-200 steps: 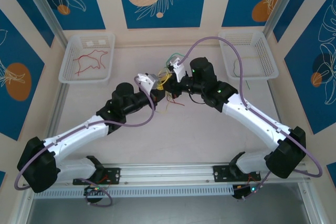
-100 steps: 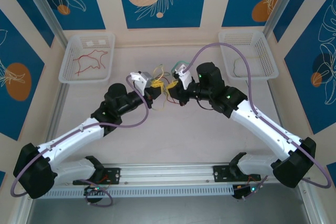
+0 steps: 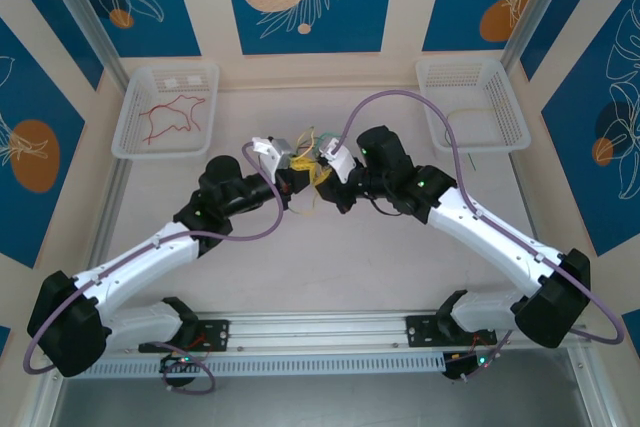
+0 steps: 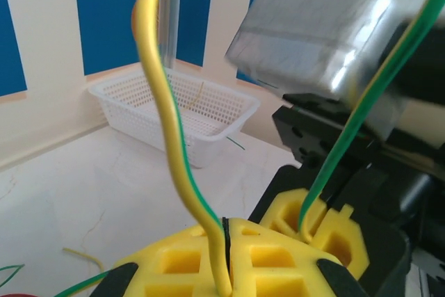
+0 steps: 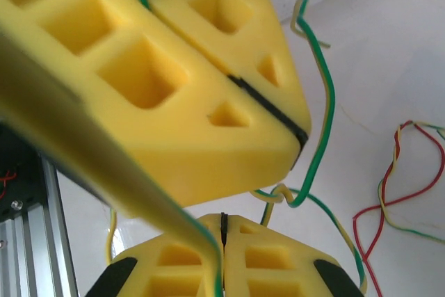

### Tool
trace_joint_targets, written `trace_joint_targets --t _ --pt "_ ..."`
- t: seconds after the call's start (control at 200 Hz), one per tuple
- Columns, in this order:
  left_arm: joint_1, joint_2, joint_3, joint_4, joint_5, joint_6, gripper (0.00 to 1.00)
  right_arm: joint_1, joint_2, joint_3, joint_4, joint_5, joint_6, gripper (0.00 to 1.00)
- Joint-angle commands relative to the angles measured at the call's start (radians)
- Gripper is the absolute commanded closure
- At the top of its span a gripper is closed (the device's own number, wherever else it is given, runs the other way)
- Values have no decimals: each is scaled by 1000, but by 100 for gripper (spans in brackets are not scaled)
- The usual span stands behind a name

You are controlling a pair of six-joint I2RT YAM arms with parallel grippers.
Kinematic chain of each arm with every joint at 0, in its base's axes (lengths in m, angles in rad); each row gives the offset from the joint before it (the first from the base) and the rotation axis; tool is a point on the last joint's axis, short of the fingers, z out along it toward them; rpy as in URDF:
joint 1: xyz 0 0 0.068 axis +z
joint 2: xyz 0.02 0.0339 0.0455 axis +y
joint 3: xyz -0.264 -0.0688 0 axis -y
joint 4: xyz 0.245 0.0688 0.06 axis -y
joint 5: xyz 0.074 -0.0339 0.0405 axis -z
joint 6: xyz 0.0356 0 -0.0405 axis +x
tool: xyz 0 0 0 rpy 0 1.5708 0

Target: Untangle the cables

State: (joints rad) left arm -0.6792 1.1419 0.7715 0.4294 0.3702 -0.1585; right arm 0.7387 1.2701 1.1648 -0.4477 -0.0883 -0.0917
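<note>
The right gripper has drawn away from the right basket and sunk a little beside the left gripper, which has barely shifted. Both hang well left of that basket, with the tangled cables strung between them. Each gripper's yellow fingers are pressed together, and a yellow-green cable is nipped in the seam. The right basket holds one yellowish cable. The left basket, far across from it, holds red cables. More red and yellow-green strands hang loose over the table.
</note>
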Motion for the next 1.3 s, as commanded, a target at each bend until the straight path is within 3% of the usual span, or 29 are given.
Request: trace_joint_targets --t 0.0,0.26,0.44,0.71,1.085,1.295 --pt "13 -19 40 138 115 -26 100 -3 5 1 -71 56 -32 100" --pt "64 8 71 180 356 -94 100 -64 -62 -63 -45 -71 -51 100" --pt "68 56 122 180 439 -108 100 -63 -54 -54 -37 -121 -63 100" --pt "65 110 180 86 421 -38 98 -33 -51 -42 -6 -148 -66 100" --pt "33 186 202 156 452 -74 89 3 -12 -17 19 -173 -74 100" --pt "22 198 211 161 450 -84 93 7 -14 -22 52 -155 -66 100"
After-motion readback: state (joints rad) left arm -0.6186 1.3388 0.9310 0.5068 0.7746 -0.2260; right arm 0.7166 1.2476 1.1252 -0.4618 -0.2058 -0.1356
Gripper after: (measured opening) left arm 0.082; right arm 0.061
